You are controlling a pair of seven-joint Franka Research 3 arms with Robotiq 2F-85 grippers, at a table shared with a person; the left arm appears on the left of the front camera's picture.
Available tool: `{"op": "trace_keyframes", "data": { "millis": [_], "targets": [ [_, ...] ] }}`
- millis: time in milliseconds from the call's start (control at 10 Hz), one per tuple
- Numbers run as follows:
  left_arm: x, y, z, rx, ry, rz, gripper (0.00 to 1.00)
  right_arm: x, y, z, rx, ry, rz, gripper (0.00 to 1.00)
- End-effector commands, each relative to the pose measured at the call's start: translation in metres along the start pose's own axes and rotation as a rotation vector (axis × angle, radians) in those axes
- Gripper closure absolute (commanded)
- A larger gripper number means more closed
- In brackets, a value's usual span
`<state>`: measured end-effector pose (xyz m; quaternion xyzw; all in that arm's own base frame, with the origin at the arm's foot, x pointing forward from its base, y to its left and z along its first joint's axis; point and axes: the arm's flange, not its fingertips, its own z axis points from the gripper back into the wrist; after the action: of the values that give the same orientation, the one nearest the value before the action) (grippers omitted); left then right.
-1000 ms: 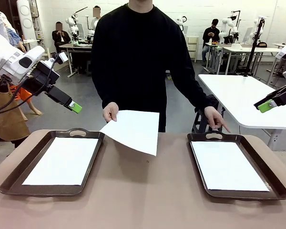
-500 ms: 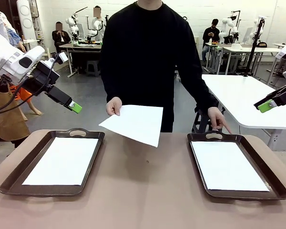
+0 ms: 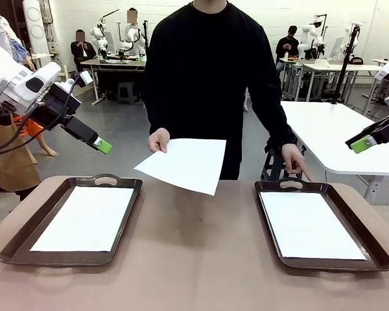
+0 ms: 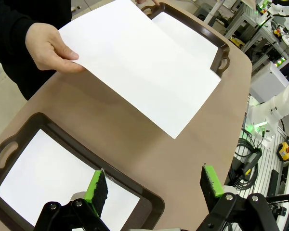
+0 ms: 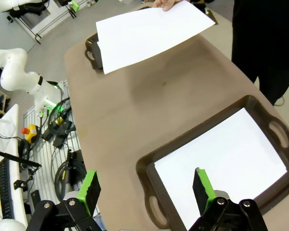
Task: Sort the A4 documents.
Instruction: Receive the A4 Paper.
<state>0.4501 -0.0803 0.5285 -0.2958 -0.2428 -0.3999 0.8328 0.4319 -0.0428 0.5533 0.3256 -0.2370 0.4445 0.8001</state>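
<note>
A person across the table holds one white A4 document (image 3: 185, 165) by its corner, in the air above the table's middle; it also shows as the held sheet (image 4: 139, 62) and the held sheet (image 5: 149, 31). Another sheet (image 3: 84, 218) lies in the left tray (image 3: 19, 243) and a third sheet (image 3: 311, 225) in the right tray (image 3: 369, 243). My left gripper (image 4: 154, 183) hangs open above the left tray's near edge, high at the left gripper (image 3: 104, 146). My right gripper (image 5: 145, 188) is open above the right tray, out at the far right gripper (image 3: 360, 144).
The person's other hand (image 3: 295, 162) points a finger down at the right tray's far handle (image 3: 292, 184). Bare brown tabletop (image 3: 194, 259) lies between the trays. A white table (image 3: 337, 129) stands behind at the right.
The person has lifted the held sheet a little and shifted it to the right, stepping right as well. Both arms stay where they were.
</note>
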Motion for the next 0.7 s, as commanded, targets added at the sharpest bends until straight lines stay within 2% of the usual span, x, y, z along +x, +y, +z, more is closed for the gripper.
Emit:
{"op": "trace_keyframes", "data": {
  "millis": [0, 300, 600],
  "targets": [
    [0.000, 0.000, 0.001, -0.006, -0.004, -0.001, 0.00, 0.002, -0.005, -0.017, 0.056, 0.000, -0.042, 0.00],
    [0.000, 0.000, 0.001, -0.006, -0.004, -0.001, 0.00, -0.001, -0.005, -0.058, 0.170, -0.023, -0.176, 0.00],
    [0.000, 0.000, 0.001, -0.006, -0.004, -0.001, 0.00, -0.007, -0.011, -0.111, 0.330, -0.075, -0.417, 0.00]
  ]
}}
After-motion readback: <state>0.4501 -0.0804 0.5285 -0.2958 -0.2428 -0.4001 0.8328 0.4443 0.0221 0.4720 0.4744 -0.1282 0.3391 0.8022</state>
